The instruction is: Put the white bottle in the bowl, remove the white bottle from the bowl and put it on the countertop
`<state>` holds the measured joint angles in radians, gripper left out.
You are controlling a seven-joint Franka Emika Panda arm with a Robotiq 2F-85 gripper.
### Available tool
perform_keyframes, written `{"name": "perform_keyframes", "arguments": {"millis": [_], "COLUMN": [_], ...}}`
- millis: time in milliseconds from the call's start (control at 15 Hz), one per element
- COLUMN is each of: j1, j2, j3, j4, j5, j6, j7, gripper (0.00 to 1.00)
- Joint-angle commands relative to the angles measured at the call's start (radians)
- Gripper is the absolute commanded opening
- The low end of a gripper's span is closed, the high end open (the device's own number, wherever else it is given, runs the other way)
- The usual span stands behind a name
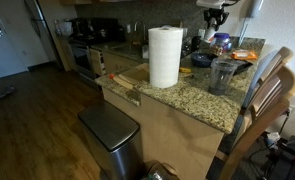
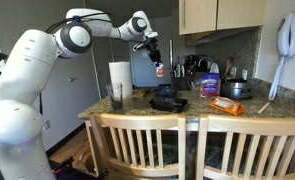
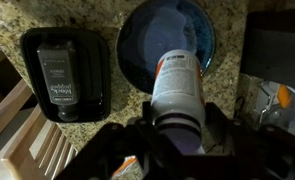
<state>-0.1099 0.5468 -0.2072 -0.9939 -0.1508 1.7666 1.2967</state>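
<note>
The pincer (image 3: 179, 135) is closed on the white bottle (image 3: 179, 85) and grips it at its upper end, as far as I can tell. The body, with its orange-edged label, points away from the wrist. In an exterior view the bottle (image 2: 159, 69) hangs in the air, well above the counter (image 2: 257, 108), and touches nothing. In the wrist view the blue bowl (image 3: 147, 40) lies directly beyond the bottle. A black tray (image 3: 62, 72) rests on the granite just to the left of the bowl.

I judge that the step in hand is to lower the bottle into the bowl. To do it well, the arm should go straight down, with the bottle over the middle of the bowl and away from the rim on the tray side. The jaws should open only when the bottle's base touches or almost touches the inside of the bowl, because a bottle dropped from a height could tip over or bounce out. The bowl looks empty, so there is room.
</note>
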Motion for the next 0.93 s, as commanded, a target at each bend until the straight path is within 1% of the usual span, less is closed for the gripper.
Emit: {"name": "perform_keyframes", "arguments": {"millis": [0,133,267,533,733,867], "j1": [-0.027,0.021,0.080,0.173,0.213,0.216], "j2": [-0.002,-0.016,-0.025,0.004,0.019,0.012], "j3": [0.041,0.045,0.047,0.045,0.035,0.033], "j4": [-0.013,-0.072,-0.129,-0.165,-0.174,-0.193], "j5": [0.053,0.009,-0.057,-0.180,-0.273,-0.304], "j6": [-0.071,-0.098,-0.126,-0.216,-0.308,-0.314], "j7": [-0.166,-0.199,-0.200,-0.224,-0.244,-0.213], "gripper": [0.30,0.30,0.30,0.30,0.30,0.30]}}
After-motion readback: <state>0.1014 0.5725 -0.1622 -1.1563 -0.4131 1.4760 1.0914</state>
